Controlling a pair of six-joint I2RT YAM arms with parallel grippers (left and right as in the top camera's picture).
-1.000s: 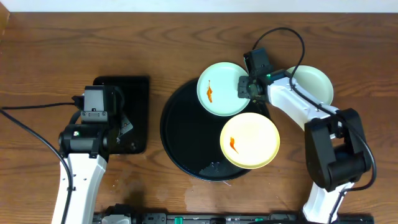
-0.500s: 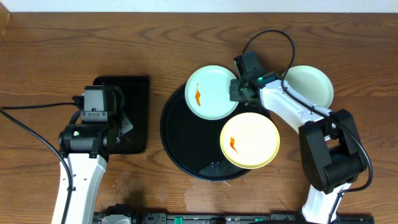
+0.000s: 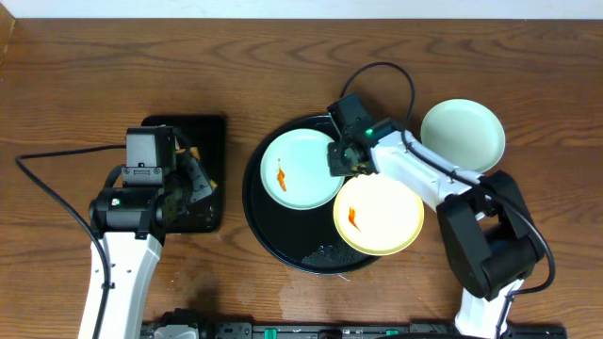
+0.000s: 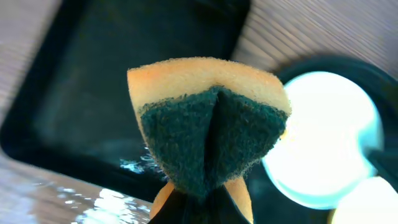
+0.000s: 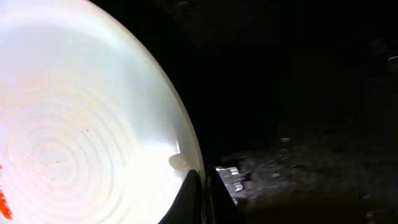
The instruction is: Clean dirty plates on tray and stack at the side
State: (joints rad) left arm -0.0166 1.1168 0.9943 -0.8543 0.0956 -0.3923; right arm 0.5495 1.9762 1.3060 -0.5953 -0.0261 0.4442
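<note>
overhead, plates: one mint plate lies inside the round tray with an orange smear on its left half; the yellow plate, also smeared, overhangs the tray's right rim; a second mint plate sits on the bare tabletop at the right, apart from the tray
overhead, right gripper: the right gripper pinches the mint plate's right edge, just beside the yellow plate
overhead, left gripper: the left gripper hangs over the rectangular tray, left of the round tray
overhead, room: open wood above and to the far left; hardly any gap between the two smeared plates, so a drag to the right would likely knock the yellow plate off the rim
left wrist, grip: jaws pressed together on a folded sponge, green face outward, mint plate bright at lower right
left wrist, risk: wet sheen on the rectangular tray suggests a dripping sponge; a hard scrub could skid the plate against the raised rim
right wrist, grip: fingertips closed on the very lip of the plate, a shallow bite
right wrist, risk: on a slick wet rim that bite may slip once the sponge pushes, and the plate would spin or slide free
right wrist, edges: dark tray floor lies open to the right of the plate
</note>
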